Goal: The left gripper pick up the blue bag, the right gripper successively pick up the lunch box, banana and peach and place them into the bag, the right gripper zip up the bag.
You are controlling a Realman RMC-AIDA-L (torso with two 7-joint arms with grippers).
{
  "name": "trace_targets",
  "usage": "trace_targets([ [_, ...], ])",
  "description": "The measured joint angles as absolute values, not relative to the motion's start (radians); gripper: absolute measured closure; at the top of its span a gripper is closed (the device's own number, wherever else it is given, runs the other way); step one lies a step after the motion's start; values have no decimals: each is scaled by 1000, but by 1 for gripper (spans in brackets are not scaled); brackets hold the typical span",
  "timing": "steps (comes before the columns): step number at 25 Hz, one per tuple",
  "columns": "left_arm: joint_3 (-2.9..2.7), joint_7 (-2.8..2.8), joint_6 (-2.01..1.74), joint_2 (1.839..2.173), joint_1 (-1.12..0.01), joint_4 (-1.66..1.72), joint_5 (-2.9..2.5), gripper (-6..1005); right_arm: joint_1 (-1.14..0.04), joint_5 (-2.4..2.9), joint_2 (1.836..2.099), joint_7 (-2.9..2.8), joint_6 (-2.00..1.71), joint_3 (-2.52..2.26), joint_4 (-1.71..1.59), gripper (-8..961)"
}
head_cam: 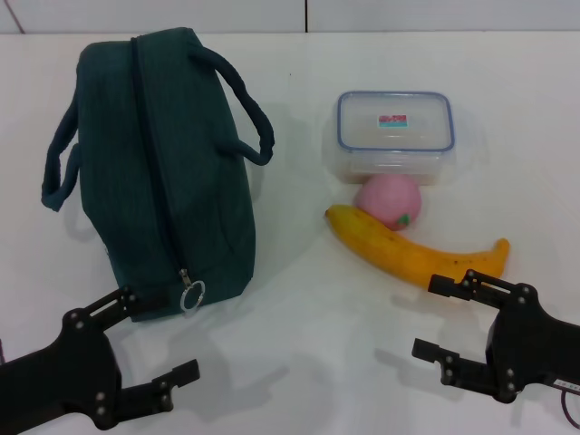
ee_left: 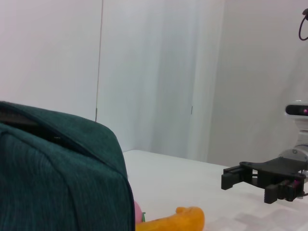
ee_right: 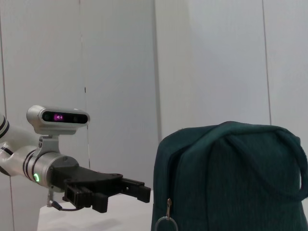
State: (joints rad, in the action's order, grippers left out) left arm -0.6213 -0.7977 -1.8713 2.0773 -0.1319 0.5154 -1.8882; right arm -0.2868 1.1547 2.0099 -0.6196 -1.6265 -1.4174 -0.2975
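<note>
A dark teal-blue bag (head_cam: 168,172) lies on the white table at the left, unzipped, its ring pull (head_cam: 192,294) at the near end. It also shows in the left wrist view (ee_left: 57,178) and the right wrist view (ee_right: 231,178). A clear lunch box with a blue rim (head_cam: 393,136) stands at the right. A pink peach (head_cam: 389,201) sits just in front of it. A yellow banana (head_cam: 412,251) lies in front of the peach. My left gripper (head_cam: 159,340) is open and empty, near the bag's near end. My right gripper (head_cam: 433,317) is open and empty, near the banana.
The white table (head_cam: 308,308) runs back to a white wall. Bare tabletop lies between the bag and the food items.
</note>
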Motion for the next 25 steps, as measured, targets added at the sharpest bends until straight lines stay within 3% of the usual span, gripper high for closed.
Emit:
trace_targets([
  [16, -621, -806, -1899, 2080, -144, 503, -1877, 128, -287, 1153, 2011, -620, -1629, -1423, -298, 259],
  [25, -620, -894, -1952, 2079, -158, 394, -1564, 137, -290, 1148, 2011, -620, -1626, -1419, -298, 259],
])
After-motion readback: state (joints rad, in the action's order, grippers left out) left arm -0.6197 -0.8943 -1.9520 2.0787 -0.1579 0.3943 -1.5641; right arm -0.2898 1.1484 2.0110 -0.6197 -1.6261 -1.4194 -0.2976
